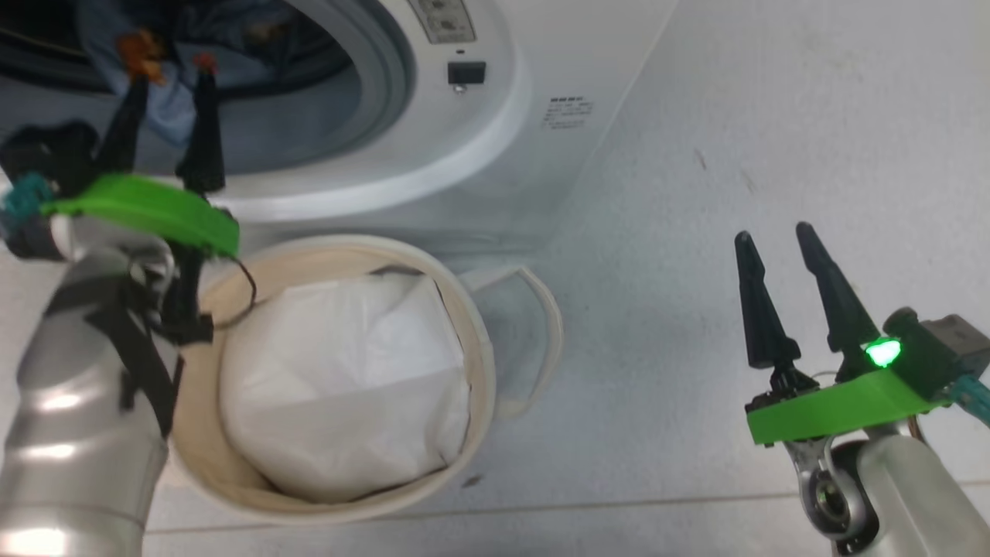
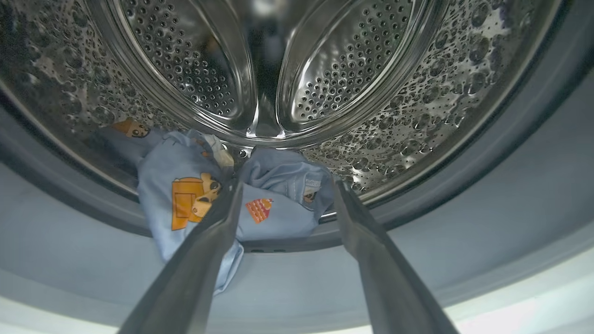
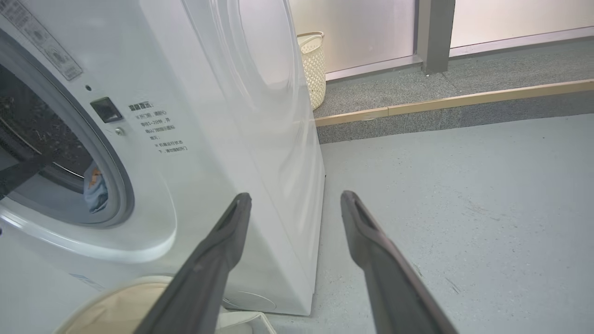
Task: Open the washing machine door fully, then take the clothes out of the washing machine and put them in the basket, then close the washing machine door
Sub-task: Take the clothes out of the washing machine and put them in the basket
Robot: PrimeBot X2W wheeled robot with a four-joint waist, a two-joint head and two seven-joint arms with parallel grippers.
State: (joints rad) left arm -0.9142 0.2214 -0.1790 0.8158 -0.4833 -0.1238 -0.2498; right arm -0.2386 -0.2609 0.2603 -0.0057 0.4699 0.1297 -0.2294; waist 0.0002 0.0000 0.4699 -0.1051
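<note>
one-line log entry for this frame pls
step: reach clothes | left gripper: open, tips at clothes in drum | right gripper: open, above floor | basket: white liner, no clothes

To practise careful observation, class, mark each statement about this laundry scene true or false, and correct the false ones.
1. The left gripper points into the washing machine, towards the clothes. True.
2. The left gripper is shut on the clothes. False: its jaws stand open and nothing is clamped.
3. The basket stands on the floor in front of the washing machine. True.
4. The clothes lie in the basket. False: it holds only its white liner, and the clothes are in the machine.
5. The right gripper is open and holds nothing. True.
6. The right gripper reaches into the machine. False: it hovers over the floor, off to the machine's side.
</note>
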